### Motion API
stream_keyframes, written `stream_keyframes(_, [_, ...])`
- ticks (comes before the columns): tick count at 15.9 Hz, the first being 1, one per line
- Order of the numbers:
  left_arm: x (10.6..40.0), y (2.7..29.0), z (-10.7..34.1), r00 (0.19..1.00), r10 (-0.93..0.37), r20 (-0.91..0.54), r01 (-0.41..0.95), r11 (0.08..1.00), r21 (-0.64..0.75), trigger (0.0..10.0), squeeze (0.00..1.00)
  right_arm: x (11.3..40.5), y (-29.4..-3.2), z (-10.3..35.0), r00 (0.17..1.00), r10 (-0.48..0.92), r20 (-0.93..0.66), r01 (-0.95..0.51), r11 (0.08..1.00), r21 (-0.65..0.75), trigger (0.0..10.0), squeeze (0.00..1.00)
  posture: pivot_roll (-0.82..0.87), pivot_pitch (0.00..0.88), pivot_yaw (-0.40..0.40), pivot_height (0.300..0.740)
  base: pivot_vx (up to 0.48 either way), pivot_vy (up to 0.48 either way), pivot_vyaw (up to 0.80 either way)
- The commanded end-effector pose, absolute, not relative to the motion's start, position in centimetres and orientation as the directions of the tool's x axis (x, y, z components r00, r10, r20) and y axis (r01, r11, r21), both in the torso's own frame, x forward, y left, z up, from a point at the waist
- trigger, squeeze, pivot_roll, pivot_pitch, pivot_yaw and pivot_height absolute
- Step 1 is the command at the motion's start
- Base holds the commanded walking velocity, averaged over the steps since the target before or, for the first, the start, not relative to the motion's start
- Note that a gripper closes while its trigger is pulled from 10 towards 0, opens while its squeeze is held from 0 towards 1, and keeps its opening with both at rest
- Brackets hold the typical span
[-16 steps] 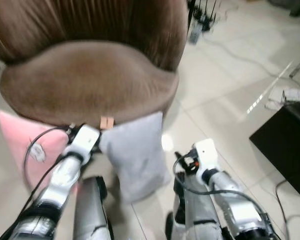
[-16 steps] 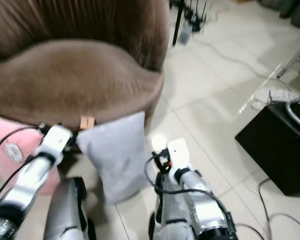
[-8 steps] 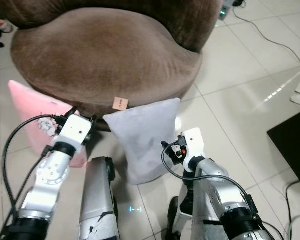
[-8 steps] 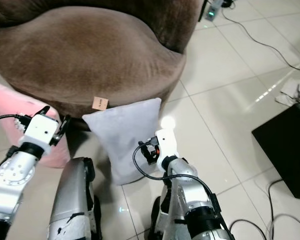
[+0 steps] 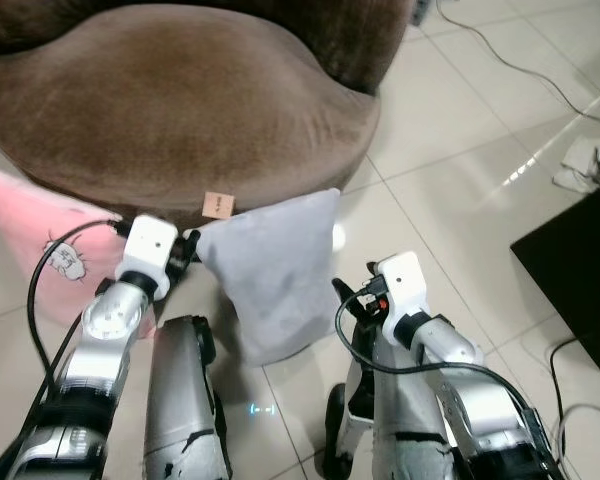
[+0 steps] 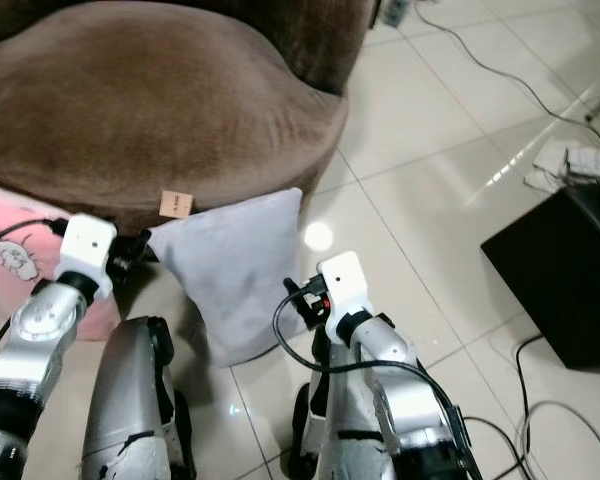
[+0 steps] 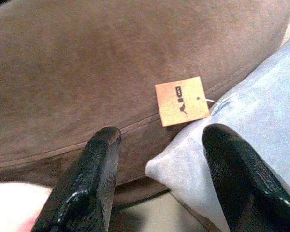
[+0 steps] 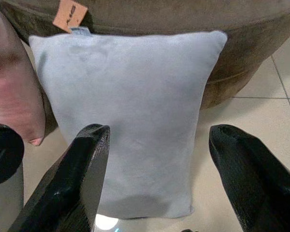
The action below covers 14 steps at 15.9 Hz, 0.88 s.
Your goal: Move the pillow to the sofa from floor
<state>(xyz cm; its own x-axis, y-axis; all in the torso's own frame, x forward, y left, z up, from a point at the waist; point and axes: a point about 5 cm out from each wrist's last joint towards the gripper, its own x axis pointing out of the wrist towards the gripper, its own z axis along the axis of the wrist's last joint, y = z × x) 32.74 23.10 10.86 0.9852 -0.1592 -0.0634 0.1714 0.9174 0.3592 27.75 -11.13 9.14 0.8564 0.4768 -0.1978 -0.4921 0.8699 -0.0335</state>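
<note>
On the pale tiled floor [image 5: 450, 150], the grey pillow [image 5: 273, 272] stands upright against the brown sofa [image 5: 180, 110], left gripper [image 7: 159, 188] and right gripper [image 8: 159, 193] both spread wide before it.

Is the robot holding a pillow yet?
No, nothing is held. The left gripper is open around the grey pillow's top corner; the right gripper is open in front of it.
</note>
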Motion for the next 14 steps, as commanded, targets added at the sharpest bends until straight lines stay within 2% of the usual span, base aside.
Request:
stream_keyframes(1, [32.7, 23.5, 9.4, 0.976, -0.163, -0.147, 0.208, 0.901, 0.38, 10.0, 0.0, 26.9, -12.0, 9.3, 0.858, 0.464, -0.221, -0.483, 0.874, -0.042, 10.0, 0.0, 0.04, 0.355, -0.119, 0.505, 0.0, 0.0, 0.0])
stream_keyframes(2, [33.2, 23.6, 9.4, 0.972, -0.165, -0.17, 0.22, 0.896, 0.387, 10.0, 0.0, 26.2, -12.5, 9.4, 0.855, 0.462, -0.234, -0.485, 0.873, -0.047, 10.0, 0.0, 0.04, 0.364, -0.117, 0.505, 0.0, 0.0, 0.0])
stream_keyframes(3, [33.6, 23.6, 9.4, 0.962, -0.183, -0.201, 0.248, 0.895, 0.371, 10.0, 1.0, 25.6, -13.0, 9.1, 0.858, 0.448, -0.252, -0.473, 0.88, -0.047, 10.0, 0.0, 0.04, 0.373, -0.113, 0.505, 0.0, 0.0, 0.0])
stream_keyframes(9, [34.4, 23.9, 9.7, 0.926, -0.263, -0.27, 0.343, 0.886, 0.313, 10.0, 1.0, 23.2, -13.1, 9.8, 0.853, 0.439, -0.282, -0.469, 0.882, -0.049, 10.0, 0.0, 0.02, 0.392, -0.099, 0.505, 0.0, 0.0, 0.0])
stream_keyframes(11, [34.6, 24.3, 9.9, 0.938, -0.229, -0.261, 0.304, 0.906, 0.295, 10.0, 1.0, 22.9, -13.2, 10.0, 0.853, 0.437, -0.286, -0.468, 0.882, -0.05, 10.0, 0.0, 0.01, 0.397, -0.096, 0.505, 0.0, 0.0, 0.0])
stream_keyframes(14, [35.0, 25.4, 10.3, 0.97, -0.097, -0.225, 0.143, 0.969, 0.202, 10.0, 1.0, 22.6, -13.3, 10.3, 0.851, 0.437, -0.291, -0.471, 0.88, -0.057, 10.0, 0.0, 0.01, 0.395, -0.097, 0.505, 0.0, 0.0, 0.0])
